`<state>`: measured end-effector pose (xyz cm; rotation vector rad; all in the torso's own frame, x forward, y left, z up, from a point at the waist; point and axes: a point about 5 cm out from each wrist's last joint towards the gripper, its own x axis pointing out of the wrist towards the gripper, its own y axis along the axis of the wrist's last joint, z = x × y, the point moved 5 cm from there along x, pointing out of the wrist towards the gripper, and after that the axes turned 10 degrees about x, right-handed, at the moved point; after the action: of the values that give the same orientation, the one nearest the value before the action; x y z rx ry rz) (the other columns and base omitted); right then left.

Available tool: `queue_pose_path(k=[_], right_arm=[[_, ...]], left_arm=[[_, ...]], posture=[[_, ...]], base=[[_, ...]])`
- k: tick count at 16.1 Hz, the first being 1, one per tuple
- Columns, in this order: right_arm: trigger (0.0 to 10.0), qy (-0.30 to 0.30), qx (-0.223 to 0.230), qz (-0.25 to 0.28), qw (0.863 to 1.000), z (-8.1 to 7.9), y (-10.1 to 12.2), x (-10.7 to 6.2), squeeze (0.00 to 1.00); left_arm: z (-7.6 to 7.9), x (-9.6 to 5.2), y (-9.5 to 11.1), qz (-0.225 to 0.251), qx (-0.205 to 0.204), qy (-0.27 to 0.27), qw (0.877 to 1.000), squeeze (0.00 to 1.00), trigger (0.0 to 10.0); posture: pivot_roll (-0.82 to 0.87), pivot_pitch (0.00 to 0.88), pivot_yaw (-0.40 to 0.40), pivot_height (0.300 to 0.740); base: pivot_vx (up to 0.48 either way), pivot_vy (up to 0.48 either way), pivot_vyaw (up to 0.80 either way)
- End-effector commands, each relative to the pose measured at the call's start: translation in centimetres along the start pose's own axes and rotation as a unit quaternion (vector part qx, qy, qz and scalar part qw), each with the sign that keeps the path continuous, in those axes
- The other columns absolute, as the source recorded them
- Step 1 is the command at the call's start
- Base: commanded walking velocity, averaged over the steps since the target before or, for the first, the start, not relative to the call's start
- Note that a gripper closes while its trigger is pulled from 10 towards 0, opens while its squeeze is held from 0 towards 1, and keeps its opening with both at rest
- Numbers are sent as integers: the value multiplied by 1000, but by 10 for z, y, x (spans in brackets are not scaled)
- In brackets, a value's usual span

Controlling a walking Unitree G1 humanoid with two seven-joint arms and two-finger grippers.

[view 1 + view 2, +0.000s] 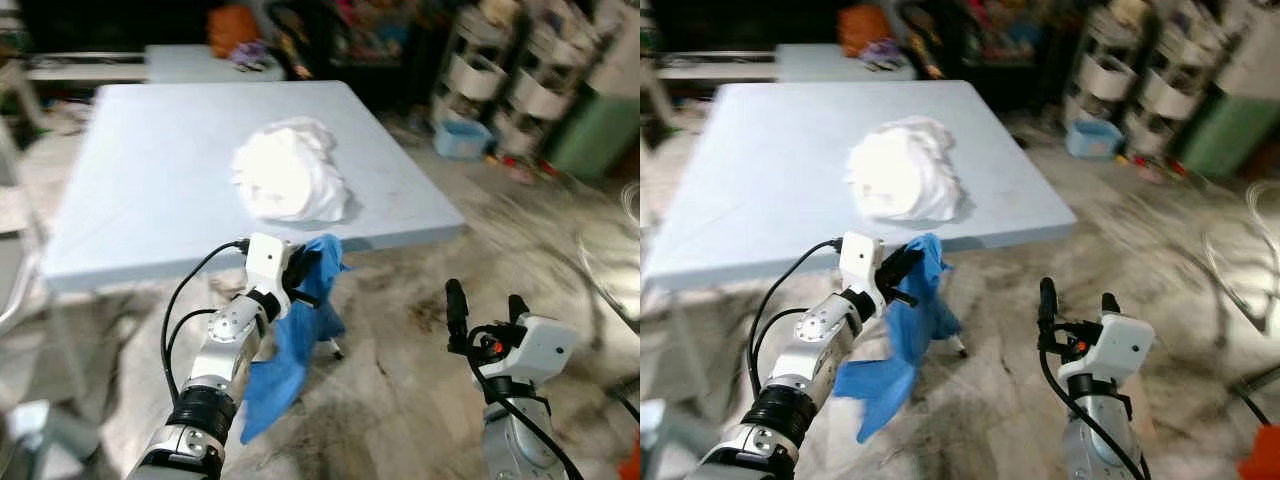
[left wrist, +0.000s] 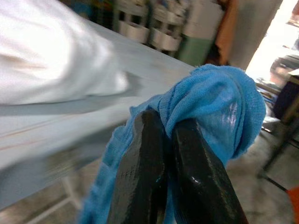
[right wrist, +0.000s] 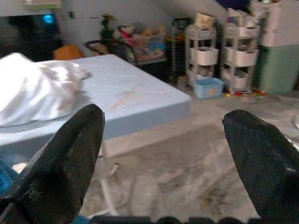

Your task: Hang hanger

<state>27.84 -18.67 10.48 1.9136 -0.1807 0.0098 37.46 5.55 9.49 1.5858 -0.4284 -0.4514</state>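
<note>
The left gripper (image 1: 312, 272), a little left of centre in the left eye view, is clamped tight on a blue cloth (image 1: 290, 350). The left wrist view shows the two black fingers (image 2: 140, 172) pressed together with the knit fabric bunched over their tips. The rest of the cloth hangs down below the gripper toward the marbled floor (image 1: 400, 380), just in front of the near edge of the light blue table (image 1: 150, 170). A white heap of fabric (image 1: 290, 170) lies on the table top, in the upper middle of the frame, apart from the blue cloth.

The right gripper (image 1: 487, 302) sits low in the lower right of the frame, fingers spread wide and holding nothing; its wrist view looks between them at the table edge and the white shelving carts (image 3: 219, 46) beyond.

I can make out no hanger and no rail or hook in any of the views, so whether one is hidden inside the blue cloth I cannot tell. My guess is the robot is in the carrying stage, garment in hand and away from the table. The next move would call for finding the place to hang it and bringing the cloth up there, with the free right gripper ready to help.
</note>
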Motion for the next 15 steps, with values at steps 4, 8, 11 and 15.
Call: queue_pose_path(k=[4,8,11,15], right_arm=[[10000,-12,-14,2,1000,10,4,0,0],[10000,-11,-12,-2,1000,9,2,0,0],[10000,-15,-11,-2,1000,9,2,0,0],[10000,-21,-7,1,1000,10,1,-1,0]], left_arm=[[22,5,-3,-9,-10,-31,999,0,10000],[24,5,-3,-11,-9,-41,999,0,10000],[25,6,-3,-15,-4,-50,999,0,10000],[26,7,-1,-12,-4,-60,998,0,10000]], posture=[[107,24,-110,740],[105,22,-112,740],[104,16,-101,740],[100,13,-88,740]], base=[[0,0,-800],[0,0,-800],[0,0,-800],[0,0,-800]])
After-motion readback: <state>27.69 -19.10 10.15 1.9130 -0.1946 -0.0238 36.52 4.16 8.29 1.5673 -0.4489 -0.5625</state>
